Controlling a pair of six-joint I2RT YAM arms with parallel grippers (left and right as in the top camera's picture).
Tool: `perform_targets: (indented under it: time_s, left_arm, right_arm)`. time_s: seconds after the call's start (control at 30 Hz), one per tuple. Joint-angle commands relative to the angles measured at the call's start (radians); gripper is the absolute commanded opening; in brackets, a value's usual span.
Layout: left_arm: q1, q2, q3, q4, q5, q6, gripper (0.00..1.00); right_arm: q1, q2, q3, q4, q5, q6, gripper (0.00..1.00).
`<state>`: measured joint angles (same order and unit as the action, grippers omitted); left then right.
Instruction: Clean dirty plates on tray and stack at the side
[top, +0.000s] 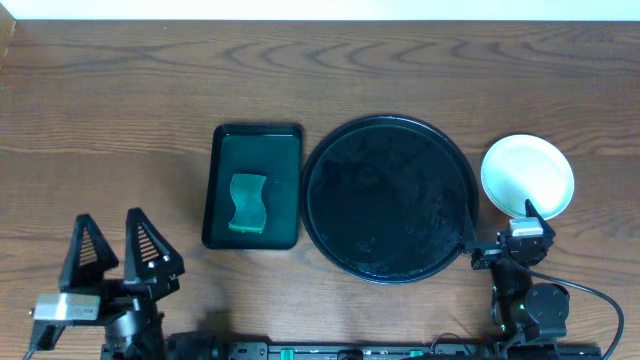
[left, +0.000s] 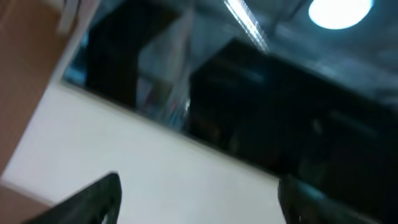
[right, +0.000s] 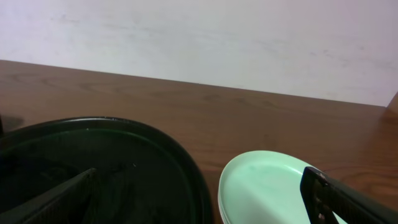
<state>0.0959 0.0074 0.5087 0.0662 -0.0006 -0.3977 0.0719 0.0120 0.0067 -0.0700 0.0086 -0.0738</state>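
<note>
- Hovering at the near right corner of the table (top: 120, 90), the right gripper (top: 500, 215) has its jaws spread wide and grips nothing.
- One of its fingers (top: 533, 210) reaches over the near edge of the plates (top: 528, 172); the other lies close along the right rim of the tray (top: 330, 150).
- The plates sit together as one pile on the bare wood, just beside the tray's right rim and off it. From above they read as a single white disc.
- In the right wrist view the top plate (right: 273, 183) looks pale green, and a second rim shows beneath its left edge. How many are in the pile I cannot tell.
- That same view frames the tray (right: 124, 149) on the left and the pile on the right, with the dark fingers (right: 56, 199) low at either side of the picture.
- The tray is round, black and glossy — faint streaks shine on its floor.
- To its left, nearly touching, lies a smaller rectangular green tray (top: 285, 140) with a green sponge (top: 247, 203) inside.
- The left gripper (top: 112, 232) is at the near left corner, well apart from both trays, jaws wide and holding nothing.
- Its wrist camera looks upward and is blurred — only the two finger tips (left: 93, 199) and a bright lamp (left: 339, 12) are clear.
</note>
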Motion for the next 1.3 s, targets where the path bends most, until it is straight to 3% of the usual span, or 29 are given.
perform_targets:
  time_s: [0.0, 0.2, 0.8, 1.1, 1.27]
  left_arm:
    - [-0.004, -0.005, -0.096, 0.175, 0.019, -0.008, 0.80]
    - [-0.004, -0.005, -0.241, 0.400, 0.016, -0.008, 0.80]
    - [-0.005, -0.005, -0.496, 0.399, 0.020, -0.065, 0.81]
    - [-0.034, -0.005, -0.505, 0.149, 0.018, -0.063, 0.80]
    - [-0.034, -0.005, -0.505, -0.069, 0.011, -0.041, 0.80]
  right_arm:
    - [-0.008, -0.006, -0.001, -0.005, 0.009, 0.001, 0.99]
    - [-0.008, -0.006, -0.001, -0.005, 0.009, 0.001, 0.99]
    - [-0.008, -0.006, -0.001, -0.005, 0.009, 0.001, 0.99]
    - [-0.008, -0.006, -0.001, -0.005, 0.009, 0.001, 0.99]
    - [-0.008, -0.006, -0.001, -0.005, 0.009, 0.001, 0.99]
